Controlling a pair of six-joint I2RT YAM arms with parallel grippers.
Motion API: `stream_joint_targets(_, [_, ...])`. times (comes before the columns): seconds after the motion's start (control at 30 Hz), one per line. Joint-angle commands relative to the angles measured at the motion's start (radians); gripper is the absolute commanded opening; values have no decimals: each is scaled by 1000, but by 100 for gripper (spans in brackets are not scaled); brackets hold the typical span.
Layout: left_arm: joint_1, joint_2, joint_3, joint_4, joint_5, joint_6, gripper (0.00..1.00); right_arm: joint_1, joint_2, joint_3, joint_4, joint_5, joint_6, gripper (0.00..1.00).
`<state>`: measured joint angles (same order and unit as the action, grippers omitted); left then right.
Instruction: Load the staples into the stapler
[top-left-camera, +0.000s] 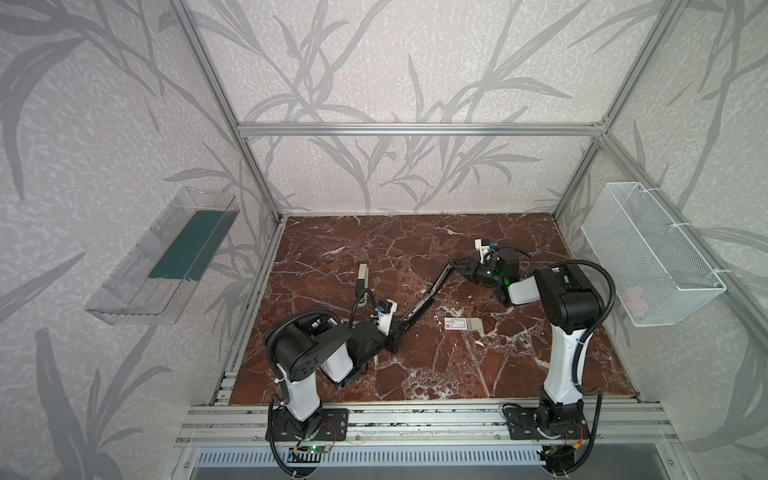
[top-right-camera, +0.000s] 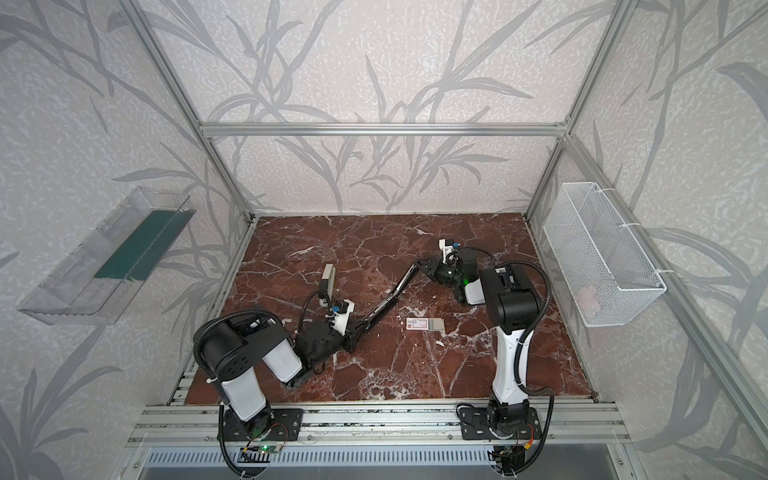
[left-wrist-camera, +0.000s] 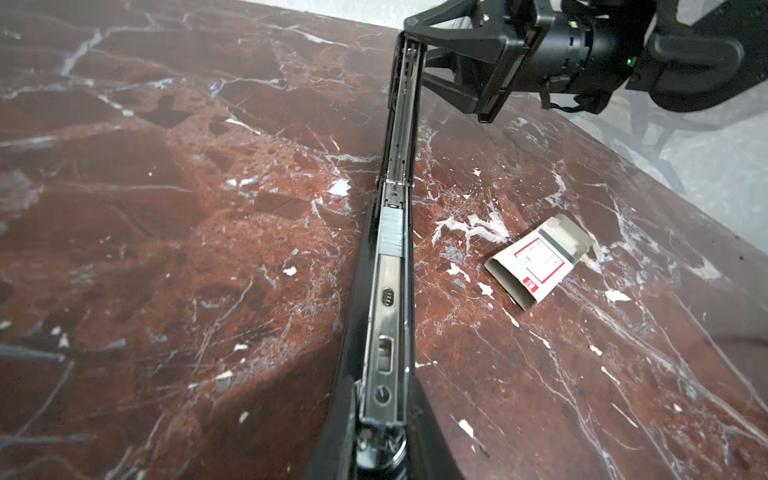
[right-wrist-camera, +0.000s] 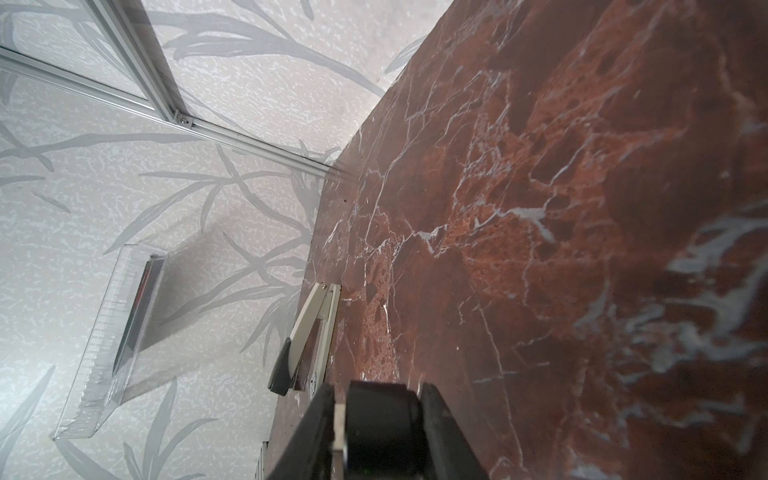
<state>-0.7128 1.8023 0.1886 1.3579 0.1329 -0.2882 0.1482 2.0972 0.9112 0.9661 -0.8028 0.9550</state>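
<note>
Soft, even light on my feed, only faint shadows. Both top views bow at the edges; the red-brown marble surface (right-wrist-camera: 685, 291) goes blurry near the right wrist camera.

The table (left-wrist-camera: 166, 208) looks like glossy red-brown marble. The stapler (left-wrist-camera: 388, 332) pairs a matt black plastic shell with a shiny metal channel; the staples (left-wrist-camera: 392, 232) are grey metal, the box (left-wrist-camera: 538, 266) matt cardboard.
</note>
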Motion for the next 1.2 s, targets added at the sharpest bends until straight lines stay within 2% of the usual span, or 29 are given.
stream_joint_targets(0.0, [-3,-8,8,3,10,13,8,-4,-54,1,21,-13,0,24])
stream_joint_targets(0.17, [-5,-27,7,-14,3,38,0,15,-124,-6,-64,9,-95,24])
stream_joint_targets(0.43, [-24,-95,27,-110,-18,101,0,157,-361,-9,-454,197,-515,23])
stream_joint_targets(0.53, [-28,-104,29,-114,-24,112,0,232,-429,-24,-511,306,-638,22])
stream_joint_targets(0.7, [-38,-114,27,-117,-42,126,0,277,-459,-65,-491,366,-678,21])
stream_joint_targets(1.17, [-59,-117,30,-118,-59,139,0,523,-588,-180,-490,618,-888,20])
